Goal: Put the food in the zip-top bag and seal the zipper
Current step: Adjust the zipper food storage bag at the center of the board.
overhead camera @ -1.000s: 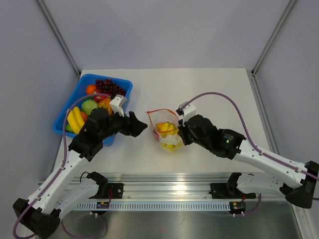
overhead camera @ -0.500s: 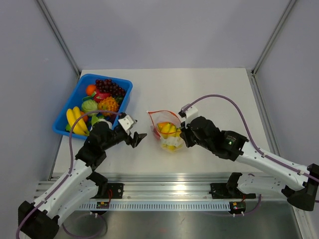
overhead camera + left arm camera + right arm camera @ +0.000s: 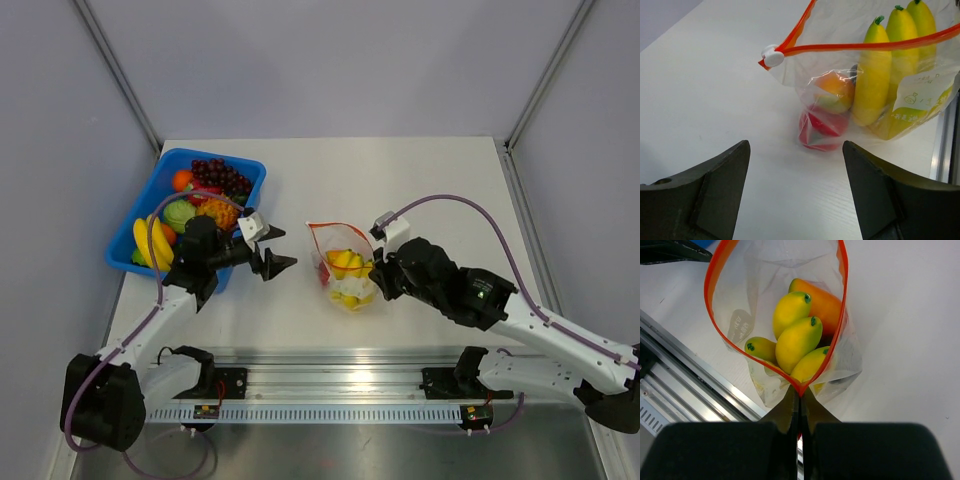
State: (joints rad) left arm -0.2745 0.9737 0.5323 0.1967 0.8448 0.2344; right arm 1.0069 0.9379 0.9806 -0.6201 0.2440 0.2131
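Bag of clear crinkly plastic (image 3: 343,262) sits mid-table, its red-orange zipper strip (image 3: 705,290) gaping over glossy yellow, red and orange toy fruits (image 3: 797,342). The right gripper (image 3: 799,395) pinches the mouth's right end, probably to steady it. The left gripper (image 3: 282,248), spread and empty, faces the white slider (image 3: 772,56) with nothing between. A blue plastic tray (image 3: 215,155) sits far left.

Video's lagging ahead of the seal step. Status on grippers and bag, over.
Left gripper open, facing the zip-top bag, not touching. Right gripper shut on the zipper end. Food inside, mouth wide open. Nothing in the way.
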